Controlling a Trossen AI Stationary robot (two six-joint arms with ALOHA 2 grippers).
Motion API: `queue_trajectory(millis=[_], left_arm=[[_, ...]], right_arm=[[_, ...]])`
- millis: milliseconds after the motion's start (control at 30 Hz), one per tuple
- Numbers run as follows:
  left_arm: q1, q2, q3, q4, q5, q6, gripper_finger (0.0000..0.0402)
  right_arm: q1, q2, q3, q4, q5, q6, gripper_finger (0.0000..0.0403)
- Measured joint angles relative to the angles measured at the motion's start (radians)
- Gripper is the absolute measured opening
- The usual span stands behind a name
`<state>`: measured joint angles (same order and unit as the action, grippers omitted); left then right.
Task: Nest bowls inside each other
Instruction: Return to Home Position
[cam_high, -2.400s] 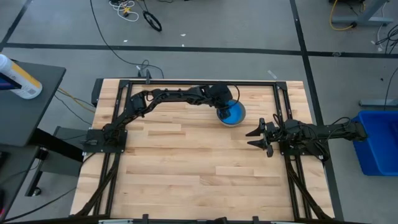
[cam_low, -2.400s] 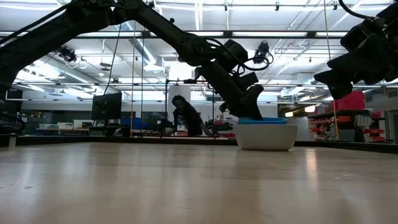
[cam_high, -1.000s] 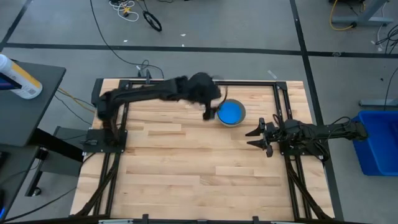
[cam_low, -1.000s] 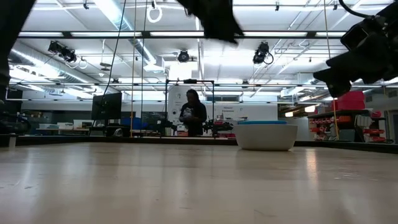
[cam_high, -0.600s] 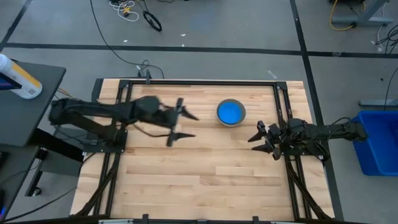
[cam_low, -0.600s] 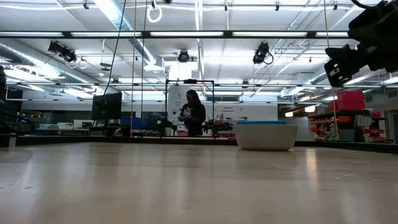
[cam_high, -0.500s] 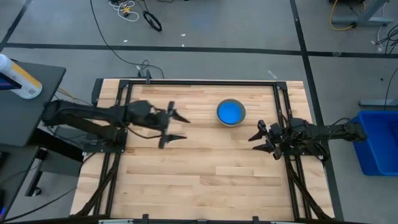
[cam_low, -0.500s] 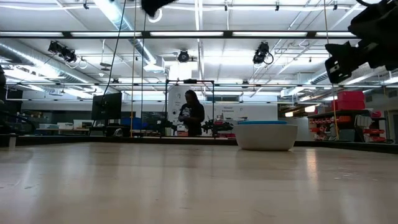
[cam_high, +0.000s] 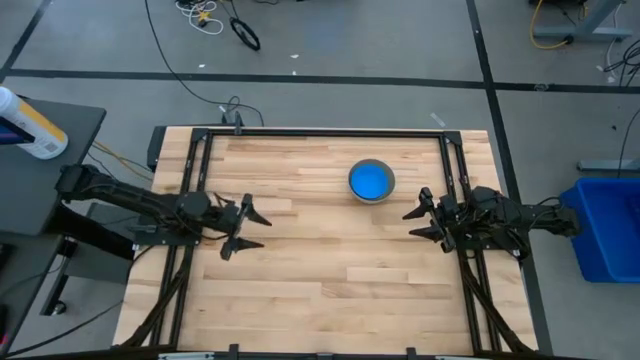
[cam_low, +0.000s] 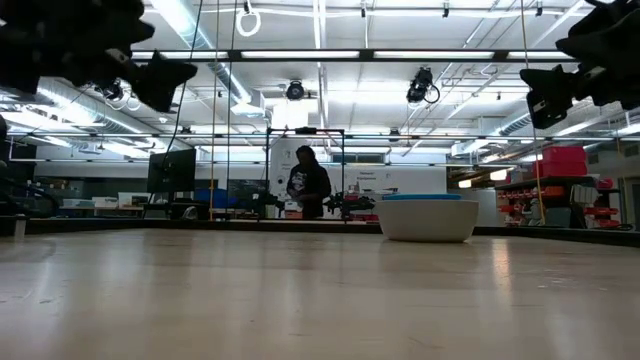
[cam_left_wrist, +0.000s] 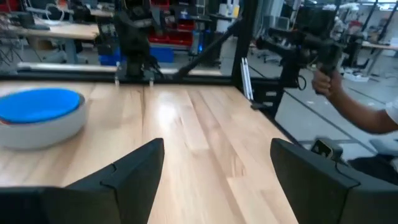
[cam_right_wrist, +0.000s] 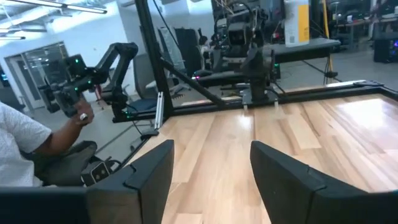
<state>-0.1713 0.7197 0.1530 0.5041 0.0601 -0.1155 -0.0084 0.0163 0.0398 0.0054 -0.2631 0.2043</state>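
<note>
One nested stack of bowls (cam_high: 371, 181) rests on its base right of the table's middle, toward the far edge: a grey outer bowl with a bright blue bowl inside. It also shows in the low view (cam_low: 428, 219) and the left wrist view (cam_left_wrist: 40, 116). My left gripper (cam_high: 262, 230) hangs open near the table's left side, pointing level toward the right, far from the stack. My right gripper (cam_high: 409, 225) hangs open near the right side, pointing left, a short way nearer than the stack. Both hold nothing.
Bare wooden tabletop (cam_high: 330, 270) stretches between the two grippers and toward the near edge. A black frame (cam_high: 320, 131) runs along the far edge and both sides. A person's hand (cam_left_wrist: 326, 79) holding a controller shows beyond the table.
My left gripper has swung away from the stack, toward the table's left and near edges, rising and turning level; it stays open. The stack has kept its place. My right gripper has risen a little.
</note>
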Motion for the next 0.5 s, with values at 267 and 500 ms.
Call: queue_trajectory(millis=[267,500], left_arm=[[-0.022,-0.024,-0.111,0.031,0.024,-0.036,0.0304],[-0.021,-0.053,-0.144,-0.045,-0.006,-0.073,0.0304]], right_arm=[[0.0,-0.008,0.006,-0.009,0.0,-0.007,0.0229],[0.0,-0.008,0.006,-0.009,0.0,-0.007,0.0235]])
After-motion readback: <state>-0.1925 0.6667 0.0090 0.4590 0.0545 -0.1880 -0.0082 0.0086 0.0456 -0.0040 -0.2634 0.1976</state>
